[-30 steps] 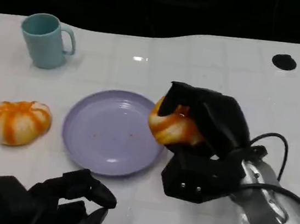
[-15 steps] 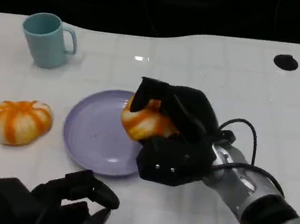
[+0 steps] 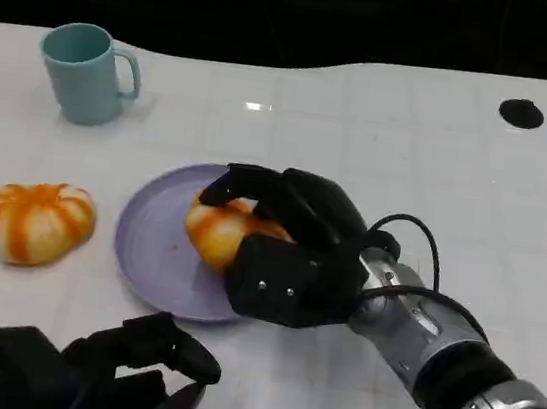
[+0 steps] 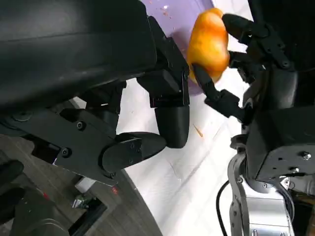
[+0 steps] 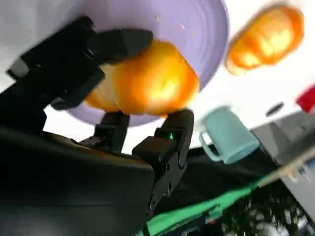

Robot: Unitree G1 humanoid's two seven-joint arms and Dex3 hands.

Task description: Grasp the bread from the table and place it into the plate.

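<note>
Orange-striped bread [image 3: 217, 232] gripped in right hand [image 3: 288, 247], fingers [image 3: 256, 184] curled over its top, thumb side clasped underneath as seen from right wrist view [image 5: 147, 81]. Sits over plate [image 3: 153, 239], toward plate's right part; cannot tell whether resting on plate or just above it. Lilac plate near middle of white desk [image 3: 411, 152], with a few reddish specks on its surface. Second bread [image 3: 37, 222], same orange and cream, lies on desk toward left edge, well apart from plate. Teal mug [image 3: 87, 73] upright near far left corner, handle turned right. Small black disc [image 3: 520, 113] near far right corner. Left hand [image 3: 120, 371] low at near edge of desk, left of centre, holds nothing; fingers [image 4: 147, 147] bent with tips close together, not touching plate. From left wrist view, held bread [image 4: 209, 46] and right hand's dark fingers [image 4: 231, 101] around it visible beyond left hand, with plate [image 4: 172, 10] behind. Silver right forearm [image 3: 453, 374] runs in from near right corner, black cable looped above wrist.
</note>
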